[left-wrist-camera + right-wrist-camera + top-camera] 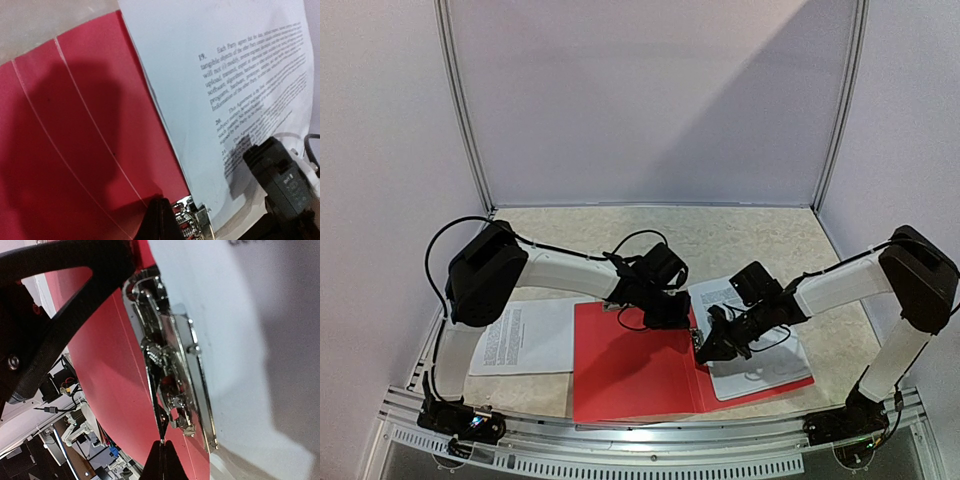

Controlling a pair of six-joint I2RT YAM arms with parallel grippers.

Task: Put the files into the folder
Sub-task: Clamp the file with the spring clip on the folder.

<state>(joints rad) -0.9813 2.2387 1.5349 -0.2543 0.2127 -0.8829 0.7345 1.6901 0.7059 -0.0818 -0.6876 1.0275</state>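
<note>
Lab test booth: white panel walls (650,100), aluminium frame rails (463,100), speckled table (760,240).

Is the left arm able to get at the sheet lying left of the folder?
Probably yes: the sheet lies uncovered beside the folder, on that arm's side; the left gripper is shut and would need opening.

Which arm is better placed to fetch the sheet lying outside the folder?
Left: that sheet lies on its side, beside the red folder; the right claw is at the metal clip.

Red folder (630,370); white files (755,355), black text.
</note>
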